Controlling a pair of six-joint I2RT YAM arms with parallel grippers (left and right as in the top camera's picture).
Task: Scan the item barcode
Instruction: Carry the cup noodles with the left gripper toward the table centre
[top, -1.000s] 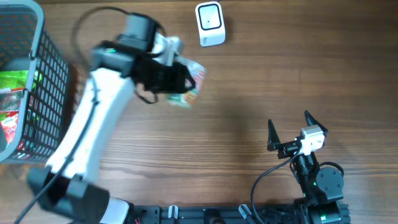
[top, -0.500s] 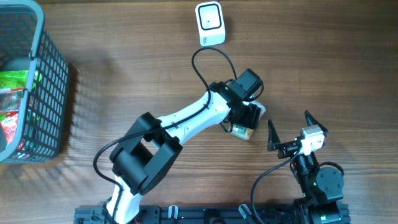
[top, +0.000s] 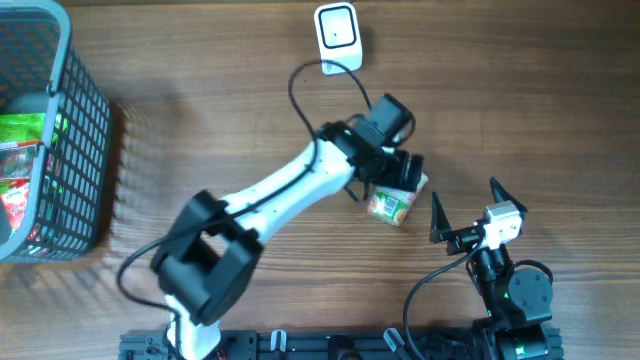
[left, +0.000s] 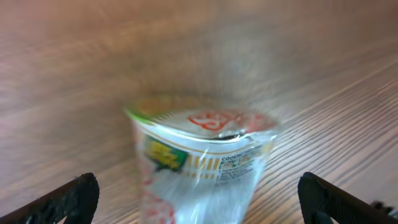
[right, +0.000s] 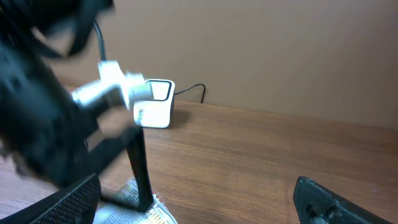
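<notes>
The item (top: 392, 207), a plastic-wrapped cup with a green, red and white label, lies on the wooden table right of centre. My left gripper (top: 392, 183) hovers just above it, open. In the left wrist view the item (left: 199, 158) sits between the two wide-spread fingertips (left: 69, 198), touching neither. The white barcode scanner (top: 337, 38) stands at the table's far edge. My right gripper (top: 464, 192) stands open to the right of the item and holds nothing. In the right wrist view the scanner (right: 155, 102) is ahead and the item (right: 140, 210) is low at the left.
A grey wire basket (top: 70, 120) with several packaged goods stands at the left edge. The left arm (top: 270, 200) stretches diagonally across the middle of the table. A black cable (top: 300, 85) loops near the scanner.
The left arm swung the item from near the scanner down to the table beside the right gripper. Its jaws opened and let the item go. The right arm stayed still.
</notes>
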